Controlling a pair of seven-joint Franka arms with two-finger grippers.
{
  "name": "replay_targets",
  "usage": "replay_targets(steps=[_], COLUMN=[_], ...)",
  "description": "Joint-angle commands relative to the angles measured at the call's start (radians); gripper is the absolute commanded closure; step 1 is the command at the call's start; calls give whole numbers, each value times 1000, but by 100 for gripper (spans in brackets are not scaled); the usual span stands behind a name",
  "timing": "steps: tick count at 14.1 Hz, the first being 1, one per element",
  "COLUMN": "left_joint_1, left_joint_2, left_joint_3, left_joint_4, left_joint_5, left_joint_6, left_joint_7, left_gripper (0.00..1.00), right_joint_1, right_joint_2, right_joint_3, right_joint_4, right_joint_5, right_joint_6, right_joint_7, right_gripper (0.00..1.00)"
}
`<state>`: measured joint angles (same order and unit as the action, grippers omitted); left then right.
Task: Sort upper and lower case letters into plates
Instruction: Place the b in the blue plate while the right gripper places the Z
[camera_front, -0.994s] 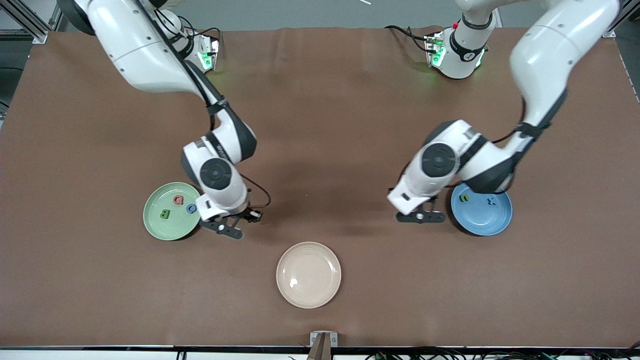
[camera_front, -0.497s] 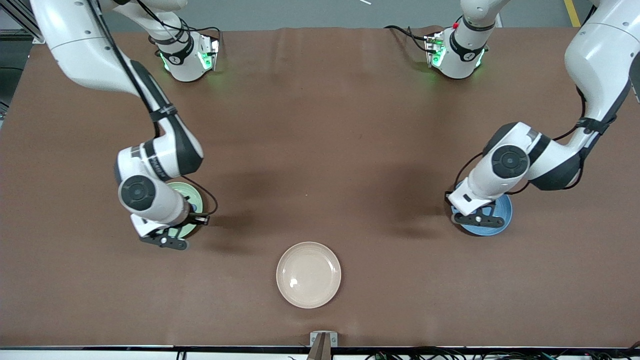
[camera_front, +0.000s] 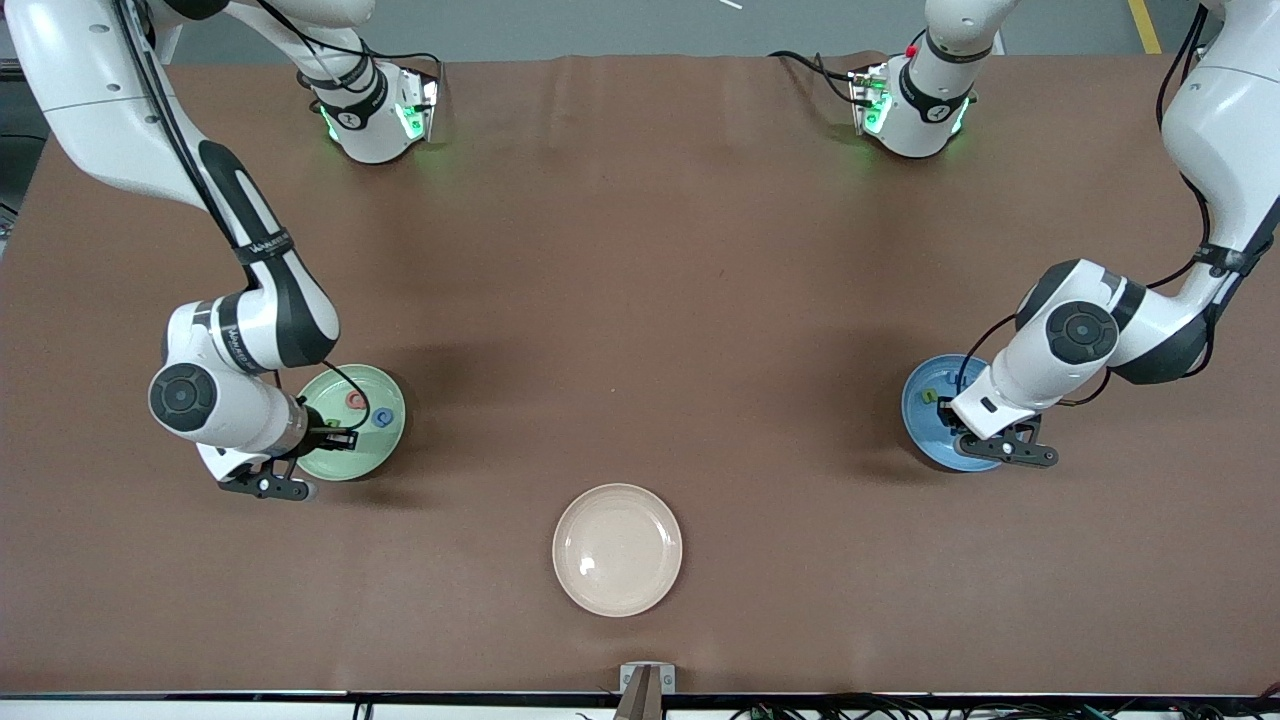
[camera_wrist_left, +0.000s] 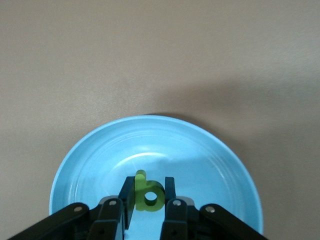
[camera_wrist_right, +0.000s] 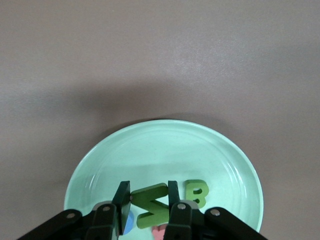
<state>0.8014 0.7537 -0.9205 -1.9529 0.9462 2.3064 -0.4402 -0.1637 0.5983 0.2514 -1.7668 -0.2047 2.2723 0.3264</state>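
Note:
My left gripper (camera_wrist_left: 148, 184) is shut on a lime green lower-case b (camera_wrist_left: 150, 198) and hangs over the blue plate (camera_wrist_left: 210, 160). In the front view this gripper (camera_front: 1005, 450) is over the blue plate's (camera_front: 922, 425) rim, and a small green letter (camera_front: 930, 397) lies in the plate. Over the mint green plate (camera_wrist_right: 165, 145), my right gripper (camera_wrist_right: 148, 192) is shut on a dark green letter shaped like a Z or N (camera_wrist_right: 152, 206). A green B (camera_wrist_right: 196, 194), a blue letter (camera_wrist_right: 128, 223) and a red letter (camera_wrist_right: 160, 232) lie in that plate. From the front, my right gripper (camera_front: 268, 486) is at the green plate's (camera_front: 372, 448) edge.
A cream-beige plate (camera_front: 617, 549) with nothing in it sits mid-table, nearer to the front camera than both coloured plates. Brown tabletop (camera_front: 640, 300) spreads between the two arms. The arm bases (camera_front: 370, 110) stand along the table's edge farthest from the camera.
Both arms swung outward from the middle of the table. The right gripper crossed over the green plate, and the left gripper came over the blue plate. Both grips stayed shut.

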Motion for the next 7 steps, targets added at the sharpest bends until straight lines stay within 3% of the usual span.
replay_targets(steps=[1,7], left_joint_1=[-7,-7], left_joint_2=[4,18], left_joint_3=[20,34], left_joint_4=[-6,-15], left_joint_5=[20,26], left_joint_6=[24,22], left_joint_7=[17,18], left_gripper=[98,96], right_joint_1=[-14,-16], right_joint_2=[1,35], right_joint_3=[23,22], right_joint_4=[-34,-53], right_joint_5=[18,16], right_joint_6=[47,113], right_joint_7=[-13,-13], right_gripper=[100,99])
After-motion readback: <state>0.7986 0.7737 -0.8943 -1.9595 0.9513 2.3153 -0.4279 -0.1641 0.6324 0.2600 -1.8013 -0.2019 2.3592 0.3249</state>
